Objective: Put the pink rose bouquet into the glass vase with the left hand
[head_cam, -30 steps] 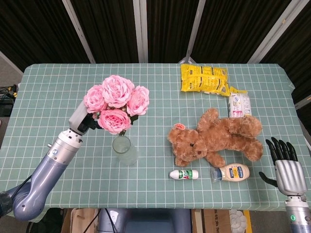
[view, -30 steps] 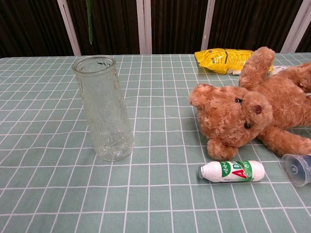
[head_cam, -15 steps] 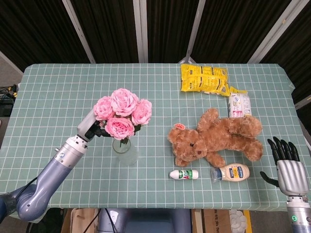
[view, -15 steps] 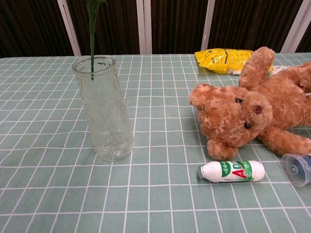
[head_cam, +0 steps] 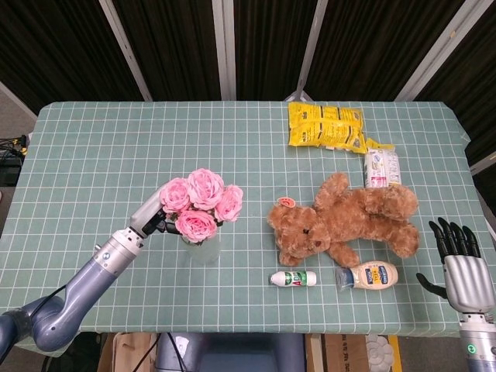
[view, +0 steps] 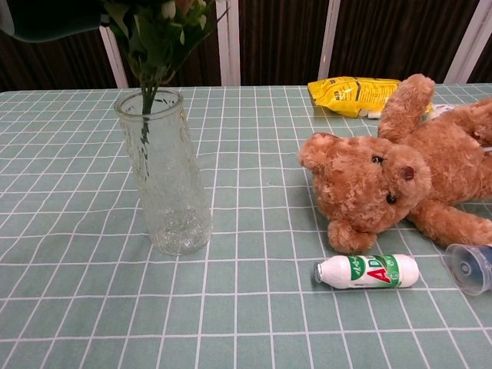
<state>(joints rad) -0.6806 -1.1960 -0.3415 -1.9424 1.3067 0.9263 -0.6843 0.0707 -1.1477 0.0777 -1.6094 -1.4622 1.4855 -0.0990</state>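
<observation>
The pink rose bouquet (head_cam: 203, 203) stands over the glass vase (head_cam: 203, 248), its blooms hiding the vase's mouth in the head view. My left hand (head_cam: 152, 218) grips the bouquet just below the blooms, on the vase's left side. From the chest, the green stems (view: 145, 115) reach down inside the upright vase (view: 167, 188), and the leaves (view: 157, 31) bunch above its rim. My right hand (head_cam: 462, 262) rests at the table's front right corner, fingers spread and holding nothing.
A brown teddy bear (head_cam: 345, 219) lies right of the vase. In front of it lie a small white bottle (head_cam: 294, 278) and a mayonnaise bottle (head_cam: 369, 275). A yellow snack bag (head_cam: 325, 126) and a white packet (head_cam: 381, 169) sit further back.
My left hand has lowered the bouquet towards the vase. The stems, first above the rim, now go well down into the glass. The right hand has stayed put.
</observation>
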